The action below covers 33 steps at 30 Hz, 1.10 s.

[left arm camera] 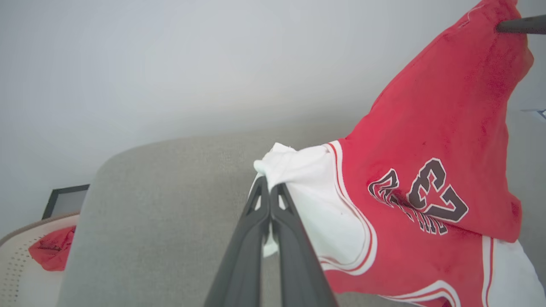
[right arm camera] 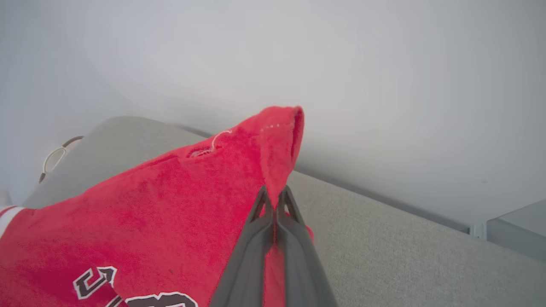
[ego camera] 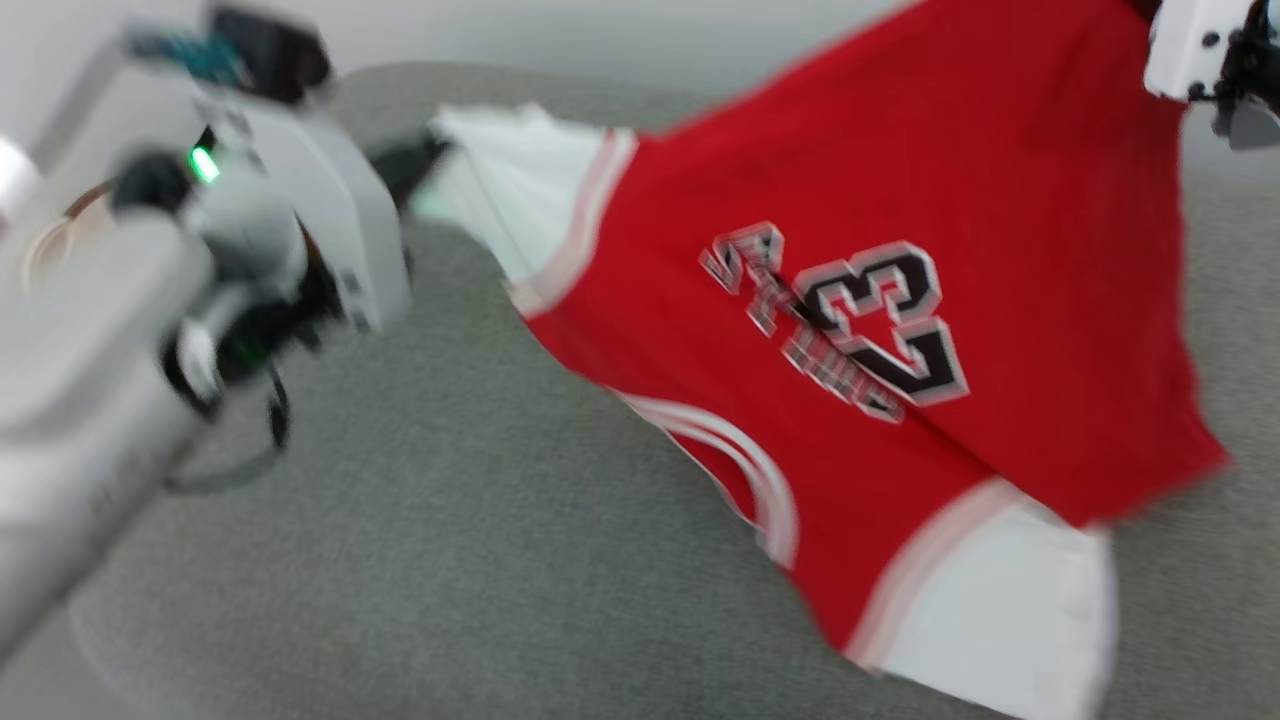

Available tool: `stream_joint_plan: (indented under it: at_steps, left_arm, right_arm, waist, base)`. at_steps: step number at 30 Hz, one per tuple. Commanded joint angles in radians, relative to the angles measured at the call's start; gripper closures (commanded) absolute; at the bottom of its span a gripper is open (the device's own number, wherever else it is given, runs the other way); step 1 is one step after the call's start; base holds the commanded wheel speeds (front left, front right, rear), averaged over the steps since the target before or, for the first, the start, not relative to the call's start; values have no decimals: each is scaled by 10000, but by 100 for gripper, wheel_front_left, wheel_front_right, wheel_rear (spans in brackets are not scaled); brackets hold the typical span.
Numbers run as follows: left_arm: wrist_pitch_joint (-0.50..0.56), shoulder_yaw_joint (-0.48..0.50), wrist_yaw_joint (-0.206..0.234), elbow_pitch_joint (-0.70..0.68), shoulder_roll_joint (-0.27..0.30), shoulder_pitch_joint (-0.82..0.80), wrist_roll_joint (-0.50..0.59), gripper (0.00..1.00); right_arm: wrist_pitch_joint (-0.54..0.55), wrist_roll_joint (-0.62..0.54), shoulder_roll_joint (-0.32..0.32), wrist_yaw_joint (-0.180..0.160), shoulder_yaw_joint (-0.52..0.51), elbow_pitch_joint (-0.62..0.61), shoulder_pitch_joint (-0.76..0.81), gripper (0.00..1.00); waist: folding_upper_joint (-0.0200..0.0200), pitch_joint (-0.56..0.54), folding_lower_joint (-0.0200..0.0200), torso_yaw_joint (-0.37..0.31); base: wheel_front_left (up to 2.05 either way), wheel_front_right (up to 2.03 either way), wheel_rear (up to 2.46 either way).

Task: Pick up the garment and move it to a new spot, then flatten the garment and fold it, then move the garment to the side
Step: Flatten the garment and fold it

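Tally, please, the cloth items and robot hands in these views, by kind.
Jersey, the garment: 1
Small red cloth bundle: 1
Robot hands, left hand and right hand, both shut on the garment: 2
Total: 4

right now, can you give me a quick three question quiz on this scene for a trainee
1. True or false: the left gripper is shut on a white sleeve of the garment.
2. The right gripper pinches which part of the garment? A plain red fabric, B striped trim, C the lettering.
3. What number is printed on the garment?
Key: 1 true; 2 A; 3 the number 23.
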Motion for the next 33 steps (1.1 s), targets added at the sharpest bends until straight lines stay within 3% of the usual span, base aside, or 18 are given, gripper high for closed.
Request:
stream_joint_plan:
  at_steps: [1,13,26,33]
  left_arm:
    - [138,108,-113,330,-43,-539,145,100]
    - [507,245,-689,3505,-838,-3897,1221,100]
    - [-1167,319,-1363,6074,-1855,-5503,1976,100]
    - [-2139,488,-1657,6975,-2155,-6216,2027,100]
  right_arm:
    - [-241,95,77,-10,62,-259,-91,100]
    - [-1891,-260,315,-10,232,-1420,-392,100]
    - [-3282,-368,429,-10,221,-1486,-722,100]
    - [-3882,-513,415,-10,130,-1443,-1021,100]
  waist:
    - [0,-355,0,-436]
    - [0,-820,0,-1467]
    - [0,-1059,0,-1941]
    - [0,-676,0,-2063]
  base:
    - [0,0,0]
    - [0,0,0]
    - [0,0,0]
    - [0,0,0]
